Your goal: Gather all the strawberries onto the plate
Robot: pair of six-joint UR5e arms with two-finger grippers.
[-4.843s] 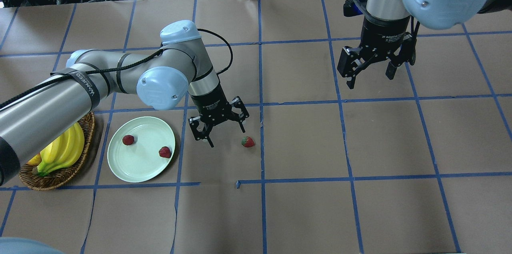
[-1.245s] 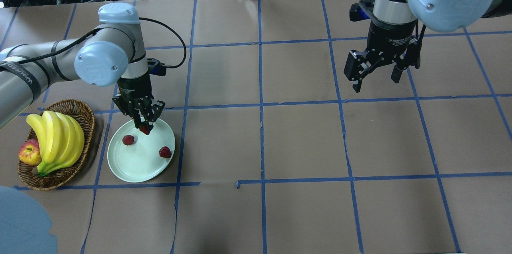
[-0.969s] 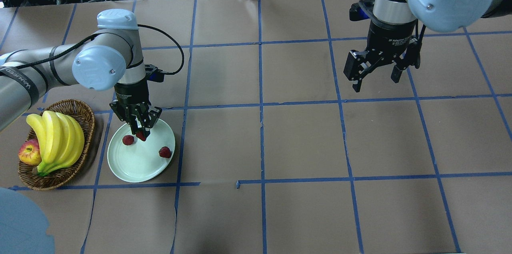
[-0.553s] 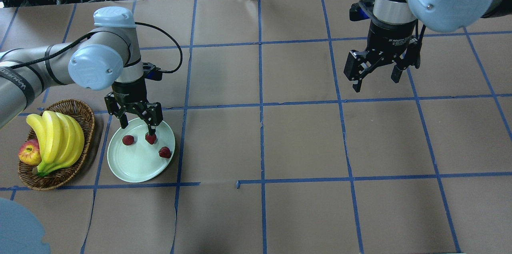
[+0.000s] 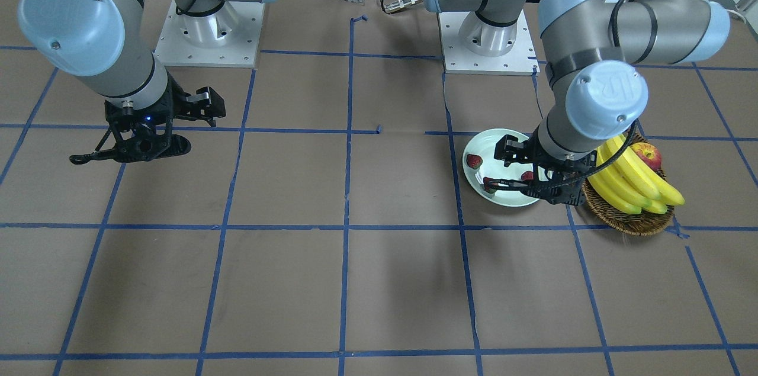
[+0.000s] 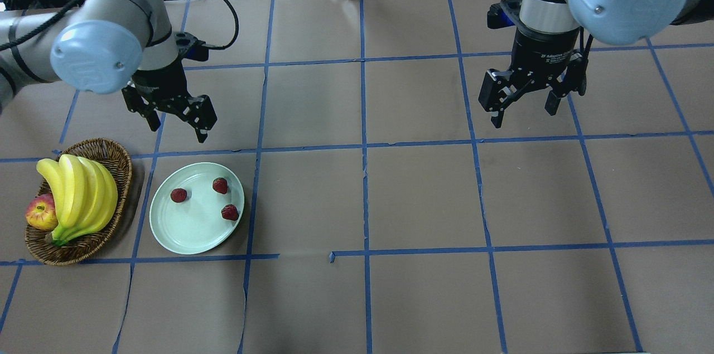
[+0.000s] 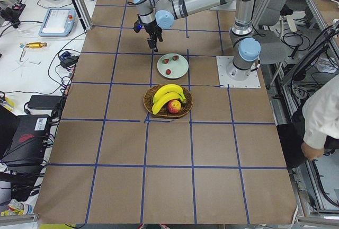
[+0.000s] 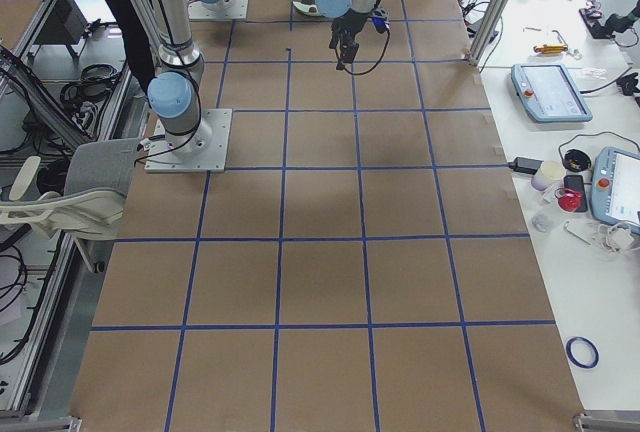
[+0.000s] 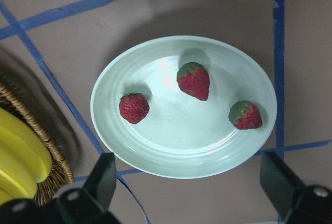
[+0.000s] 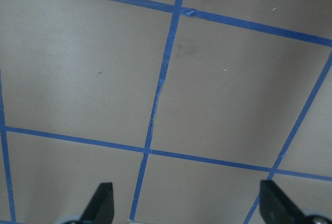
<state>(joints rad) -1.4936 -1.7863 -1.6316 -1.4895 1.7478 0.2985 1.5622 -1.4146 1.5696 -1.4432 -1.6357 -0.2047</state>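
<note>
Nearest us, the pale plate [image 6: 189, 234] sits just beside the wicker basket [image 6: 124, 175] of bananas [image 6: 83, 198], and all three strawberries [image 6: 220, 185] lie on it, each apart from the others. Beyond the plate, the left gripper [image 6: 177, 122] hangs above the table [image 6: 424, 198], fingers spread, holding nothing. Across the way, the right gripper [image 6: 523, 114] hovers spread and empty too. No strawberry shows loose on the table, so the collecting looks done!

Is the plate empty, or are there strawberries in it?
Not empty. Three strawberries lie on the plate, apart from each other. The left gripper above it is open and holds nothing.
</note>
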